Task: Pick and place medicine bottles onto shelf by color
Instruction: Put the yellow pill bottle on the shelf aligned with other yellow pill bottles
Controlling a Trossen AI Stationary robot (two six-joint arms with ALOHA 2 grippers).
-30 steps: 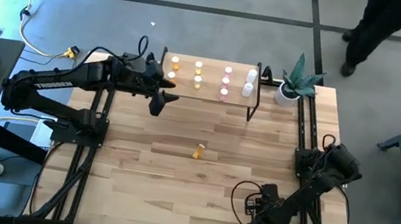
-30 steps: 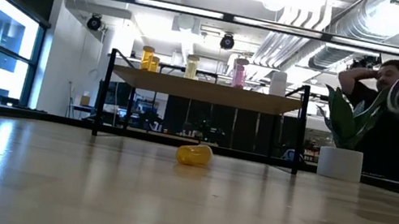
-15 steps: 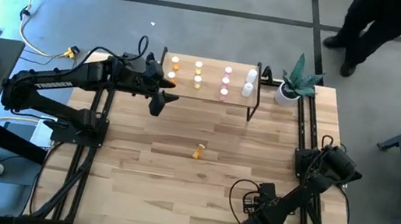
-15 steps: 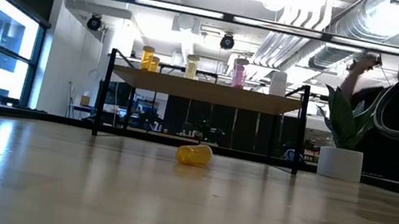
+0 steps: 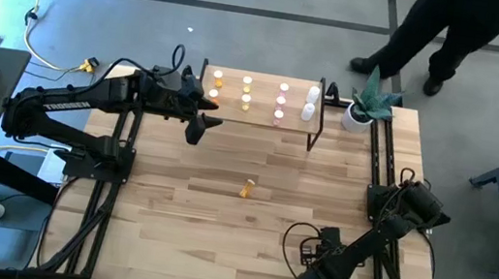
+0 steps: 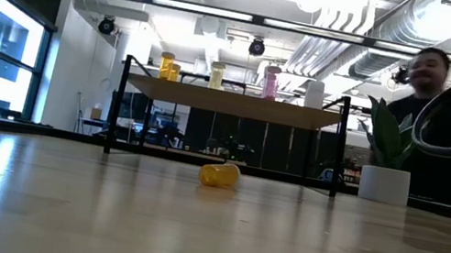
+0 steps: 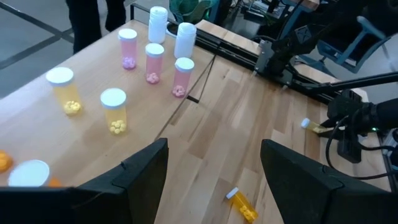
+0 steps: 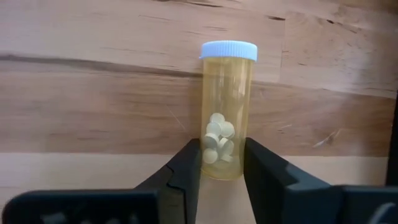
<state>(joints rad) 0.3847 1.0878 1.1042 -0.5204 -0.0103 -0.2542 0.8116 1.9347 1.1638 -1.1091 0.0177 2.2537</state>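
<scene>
The left gripper (image 5: 199, 125) is hanging spread and empty just in front of the shelf (image 5: 262, 122), where the sorted bottles (image 7: 114, 110) are standing in colour rows. One yellow bottle (image 5: 246, 189) is lying on its side mid-table, between the two arms. At the near right edge, the right gripper (image 8: 221, 167) is pinching another yellow bottle (image 8: 225, 112) low on its body, the long axis running straight out from the fingers and the cap pointing away. The shelf is lying across the table from it, so the carry looks long.
</scene>
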